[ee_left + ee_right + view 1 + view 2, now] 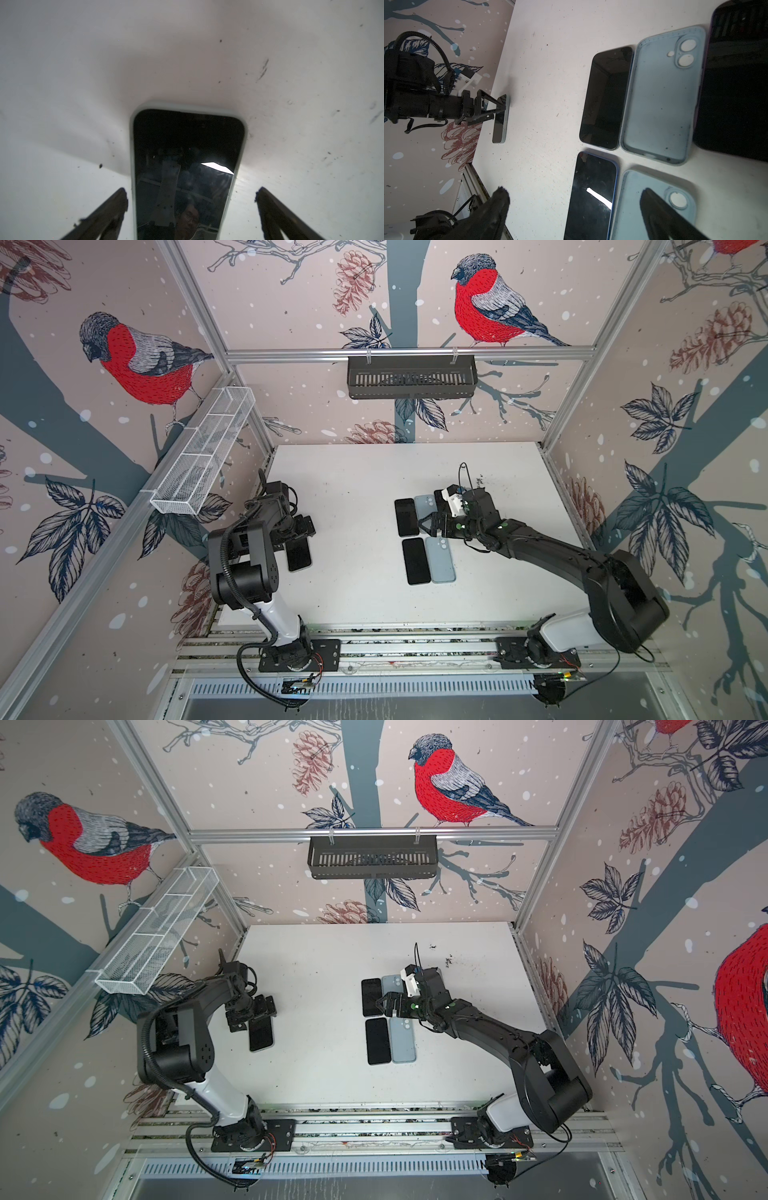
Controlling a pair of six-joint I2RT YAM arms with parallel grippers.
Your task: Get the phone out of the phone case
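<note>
A black phone (187, 149) lies face up on the white table inside a pale phone case, of which only the rim (131, 158) shows. In both top views it is at the left (299, 558) (261, 1036). My left gripper (191, 197) is open low over its far end, with a finger (122, 199) on each side and neither pressing the case. In both top views this gripper (305, 527) (266, 1007) sits at the phone's back end. My right gripper (575, 193) hangs open and empty above the phones at right (430, 526) (388, 1004).
Under the right gripper lie two bare black phones (405, 516) (415, 561) and two empty pale blue cases (426, 502) (442, 562). Another dark slab with a purplish edge (737, 83) lies beside them. A wire basket (203, 456) and a black rack (411, 377) hang on the walls.
</note>
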